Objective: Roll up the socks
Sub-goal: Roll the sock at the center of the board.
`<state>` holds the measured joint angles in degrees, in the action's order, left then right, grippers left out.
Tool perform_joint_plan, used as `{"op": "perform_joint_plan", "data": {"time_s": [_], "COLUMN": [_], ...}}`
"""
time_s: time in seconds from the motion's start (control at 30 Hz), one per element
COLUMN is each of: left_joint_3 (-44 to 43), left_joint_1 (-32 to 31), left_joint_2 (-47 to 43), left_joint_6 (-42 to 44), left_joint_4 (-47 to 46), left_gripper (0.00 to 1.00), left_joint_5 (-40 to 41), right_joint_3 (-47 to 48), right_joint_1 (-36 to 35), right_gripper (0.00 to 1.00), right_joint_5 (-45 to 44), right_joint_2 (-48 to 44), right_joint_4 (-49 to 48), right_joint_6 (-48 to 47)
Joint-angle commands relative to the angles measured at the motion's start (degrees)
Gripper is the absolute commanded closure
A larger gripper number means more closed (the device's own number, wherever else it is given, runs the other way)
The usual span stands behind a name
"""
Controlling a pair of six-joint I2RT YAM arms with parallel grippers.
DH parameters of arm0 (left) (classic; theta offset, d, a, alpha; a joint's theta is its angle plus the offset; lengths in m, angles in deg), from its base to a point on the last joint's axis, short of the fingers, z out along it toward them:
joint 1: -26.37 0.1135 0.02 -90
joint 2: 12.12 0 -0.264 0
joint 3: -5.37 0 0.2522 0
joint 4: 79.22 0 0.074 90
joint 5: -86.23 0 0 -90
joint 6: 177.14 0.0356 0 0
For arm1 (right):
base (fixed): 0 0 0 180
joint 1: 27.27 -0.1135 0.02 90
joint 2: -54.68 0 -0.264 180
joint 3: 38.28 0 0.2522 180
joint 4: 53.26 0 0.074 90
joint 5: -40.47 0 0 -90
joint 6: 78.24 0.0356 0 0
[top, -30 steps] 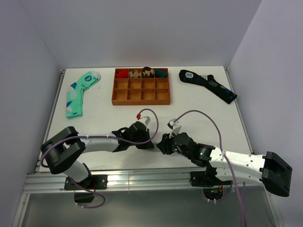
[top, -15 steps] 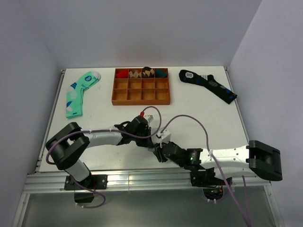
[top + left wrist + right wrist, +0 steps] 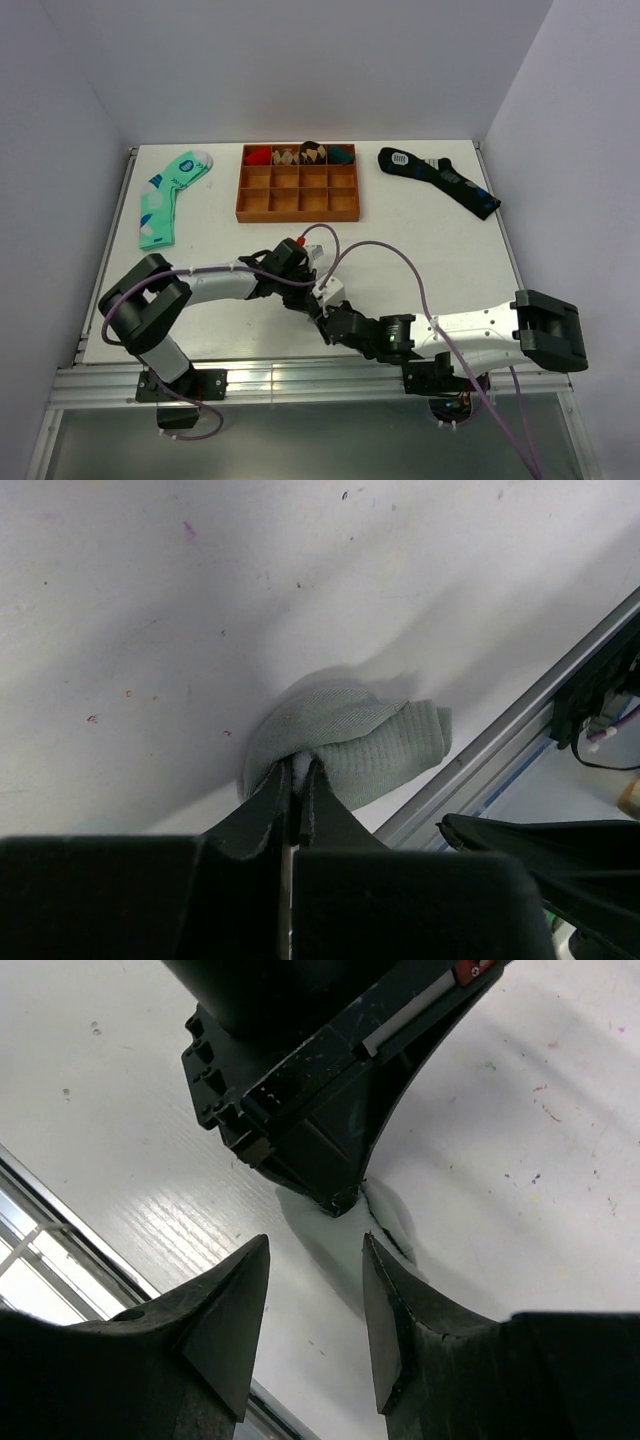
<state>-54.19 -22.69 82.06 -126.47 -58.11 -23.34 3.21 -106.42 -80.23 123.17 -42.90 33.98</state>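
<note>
Socks [image 3: 350, 745], one grey bundle partly rolled, lie near the 6 o'clock edge of the surface [image 3: 120, 600]. Your left fingers [image 3: 262, 805] are closed tight on the fabric. Your right fingers [image 3: 225, 1310] have just edged closer and spread to about half open. They are empty and aimed at the bundle, likely ready to help roll. Also count one mint sock [image 3: 165, 195] at 10 o'clock, one navy sock [image 3: 440, 178] at 2, and one tray [image 3: 298, 217] at 12.

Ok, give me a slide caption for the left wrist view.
Left gripper pinches the bunched light-grey socks on the white table.
</note>
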Motion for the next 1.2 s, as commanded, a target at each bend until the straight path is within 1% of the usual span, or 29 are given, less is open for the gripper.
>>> {"op": "perform_joint_plan", "data": {"time_s": [0.0, 0.07, 0.23, 0.43, 0.57, 0.63, 0.9, 1.17], "left_joint_3": [2.03, 1.68, 1.15, 0.01, -0.52, -0.87, -4.29, -5.09], "left_joint_1": [1.42, 2.47, 4.67, 5.55, 6.25, 6.69, 9.07, 9.6], "left_joint_2": [3.21, 3.21, 2.77, 4.27, 5.58, 6.02, 7.69, 8.57], "left_joint_6": [5.49, 6.55, 7.6, 8.48, 9.18, 9.53, 12.26, 13.67], "left_joint_4": [12.32, 13.21, 15.58, 16.73, 16.99, 17.43, 21.91, 23.49], "left_gripper": [1.0, 1.0, 1.0, 1.0, 1.0, 1.0, 1.0, 0.99], "left_joint_5": [-0.37, -1.08, -1.17, -1.95, -3.18, -3.37, -3.89, -4.33], "right_joint_3": [3.38, 4.97, 7.25, 7.78, 9.27, 10.06, 12.26, 12.88], "right_joint_1": [-0.21, -0.21, -0.21, -0.21, -0.3, -0.39, -0.3, -0.3], "right_gripper": [0.5, 0.5, 0.5, 0.5, 0.5, 0.5, 0.5, 0.5], "right_joint_5": [0.28, 0.64, 3.27, 5.38, 5.12, 4.95, 4.25, 5.65], "right_joint_2": [1.38, 2.96, 7.62, 8.76, 10.35, 11.57, 13.07, 15.18], "right_joint_4": [1.55, 2.95, 2.96, 3.05, 2.96, 4.63, 6.82, 6.47], "right_joint_6": [-4.02, -4.55, -6.04, -8.06, -9.64, -10.96, -14.04, -16.24]}}
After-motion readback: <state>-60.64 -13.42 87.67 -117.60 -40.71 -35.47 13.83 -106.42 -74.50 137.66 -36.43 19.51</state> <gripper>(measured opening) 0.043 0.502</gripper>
